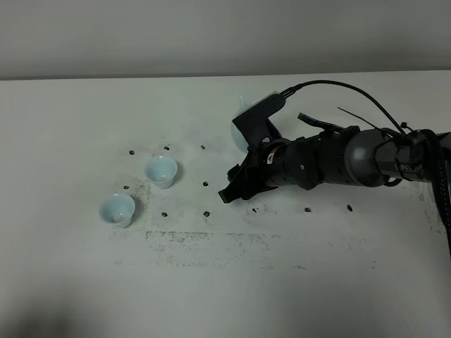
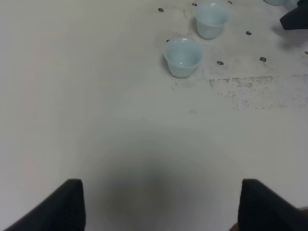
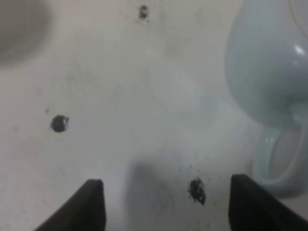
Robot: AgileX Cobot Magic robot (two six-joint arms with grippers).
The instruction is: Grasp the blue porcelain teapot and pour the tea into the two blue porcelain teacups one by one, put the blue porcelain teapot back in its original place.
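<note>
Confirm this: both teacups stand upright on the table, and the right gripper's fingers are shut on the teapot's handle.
Not shut. The right wrist view shows the right gripper with its fingers partly open, and the handle of the teapot ungripped ahead of them. Both teacups do stand upright on the table.

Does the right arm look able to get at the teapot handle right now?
Probably yes. The right arm's fingers stand open just beside the teapot. Its handle is on the side nearest them, and only bare table lies between.
</note>
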